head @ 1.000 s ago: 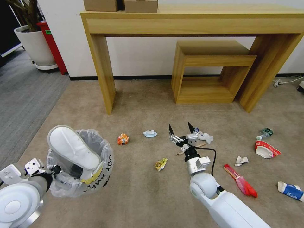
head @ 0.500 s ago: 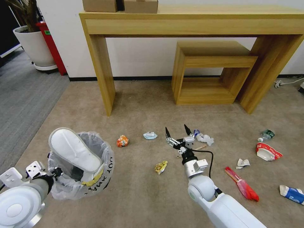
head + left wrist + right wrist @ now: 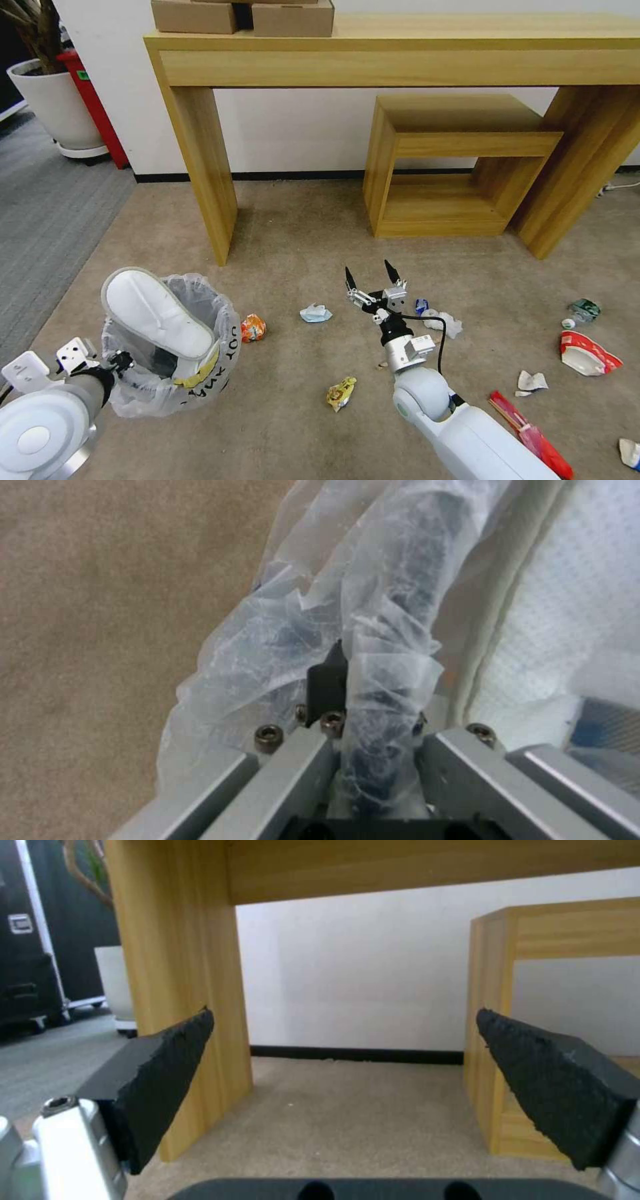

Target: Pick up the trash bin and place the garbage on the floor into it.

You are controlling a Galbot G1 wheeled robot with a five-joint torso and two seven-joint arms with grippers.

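The trash bin (image 3: 200, 347) rim is pinched by the left pincer (image 3: 363, 700); the right pincer (image 3: 372, 280) is held spread above the floor (image 3: 287, 253).

A white slipper (image 3: 157, 312) blocks most of the bag-lined black trash bin's (image 3: 200, 360) mouth, leaving a gap on its right. Bare beige carpet (image 3: 293, 260) lies beyond the spread-fingered right gripper (image 3: 371, 275), seemingly unobstructed up to the wooden console table's leg (image 3: 207, 187).

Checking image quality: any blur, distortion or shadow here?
Head view: wide-angle, table edges bow; soft shadow under it. Left wrist view: bin liner close and soft. Right wrist view: fingertips clear, rough texture visible.
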